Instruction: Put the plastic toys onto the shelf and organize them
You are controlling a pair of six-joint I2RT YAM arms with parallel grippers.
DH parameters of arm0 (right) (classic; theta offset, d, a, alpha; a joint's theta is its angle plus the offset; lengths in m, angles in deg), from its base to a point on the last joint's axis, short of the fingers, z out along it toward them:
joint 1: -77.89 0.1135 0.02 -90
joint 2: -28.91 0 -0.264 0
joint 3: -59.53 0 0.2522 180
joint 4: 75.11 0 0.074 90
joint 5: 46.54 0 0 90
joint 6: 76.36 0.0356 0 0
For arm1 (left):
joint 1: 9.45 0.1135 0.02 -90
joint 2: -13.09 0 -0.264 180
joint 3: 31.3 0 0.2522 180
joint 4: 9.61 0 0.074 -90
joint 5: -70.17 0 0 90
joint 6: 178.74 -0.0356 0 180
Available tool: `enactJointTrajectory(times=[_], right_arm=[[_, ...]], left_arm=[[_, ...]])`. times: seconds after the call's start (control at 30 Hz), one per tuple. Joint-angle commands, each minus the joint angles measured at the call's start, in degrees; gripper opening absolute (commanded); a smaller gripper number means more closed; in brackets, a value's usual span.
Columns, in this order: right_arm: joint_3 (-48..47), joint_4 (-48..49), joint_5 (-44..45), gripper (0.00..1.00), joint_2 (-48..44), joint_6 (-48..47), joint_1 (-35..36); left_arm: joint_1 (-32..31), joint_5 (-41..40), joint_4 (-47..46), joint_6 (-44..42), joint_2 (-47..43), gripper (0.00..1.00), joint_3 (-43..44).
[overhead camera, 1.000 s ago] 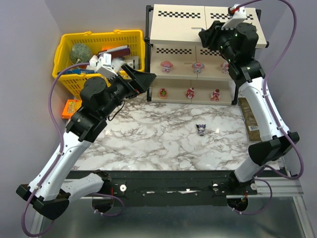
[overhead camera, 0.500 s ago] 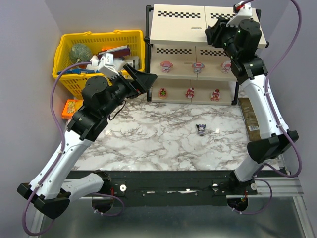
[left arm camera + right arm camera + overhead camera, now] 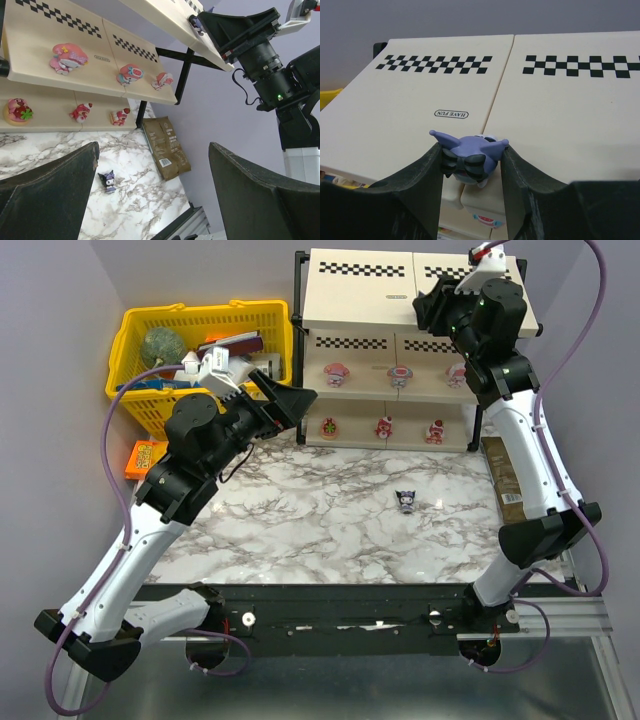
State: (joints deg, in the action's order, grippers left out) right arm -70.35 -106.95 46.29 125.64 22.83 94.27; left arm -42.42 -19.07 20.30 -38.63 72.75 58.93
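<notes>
Right arm (image 3: 520, 430) shifted sideways, apparently along shelf (image 3: 360, 295) top.

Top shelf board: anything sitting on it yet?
Nothing rests on the top board where visible. The right tool grips a purple toy at its front edge. From above, the right arm covers the board's right end.

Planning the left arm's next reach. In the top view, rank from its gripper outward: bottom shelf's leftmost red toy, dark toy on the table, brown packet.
From the left gripper:
1. red toy, just right of it, low on the shelf.
2. dark toy, mid table.
3. brown packet, far right edge.
</notes>
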Motion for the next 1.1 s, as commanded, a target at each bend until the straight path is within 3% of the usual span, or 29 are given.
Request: enactJointTrajectory(times=[0.0,0.37,0.6,0.87,0.9,1.07], right_arm=[[0.6,-1.6,-1.2,0.47,-0.1,-1.3,-0.3],[11.1,5.9,-0.6,0.65,-4.8,-0.3,-0.3],[12.7,7.6,-0.5,0.82,-7.1,-1.2,-0.4],[13.4,8.4,-1.6,0.92,-10.9,-2.3,-0.4],[13.3,8.3,-2.4,1.0,-11.3,-2.4,-0.3],[13.7,7.0,-5.0,1.0,-15.2,-3.1,-0.3]], left_arm=[[0.5,0.7,-0.1,-1.1,-1.0,0.99,-0.7],[0.8,0.6,-0.2,-1.0,-1.7,0.99,-1.8],[1.0,1.0,-0.2,-0.8,-1.6,0.99,-1.8],[1.0,1.6,-0.5,-0.9,-1.2,0.99,-1.8],[1.1,1.6,-0.4,-0.9,-1.2,0.99,-1.8],[1.1,2.1,-0.3,-3.3,-0.9,0.99,-1.6]])
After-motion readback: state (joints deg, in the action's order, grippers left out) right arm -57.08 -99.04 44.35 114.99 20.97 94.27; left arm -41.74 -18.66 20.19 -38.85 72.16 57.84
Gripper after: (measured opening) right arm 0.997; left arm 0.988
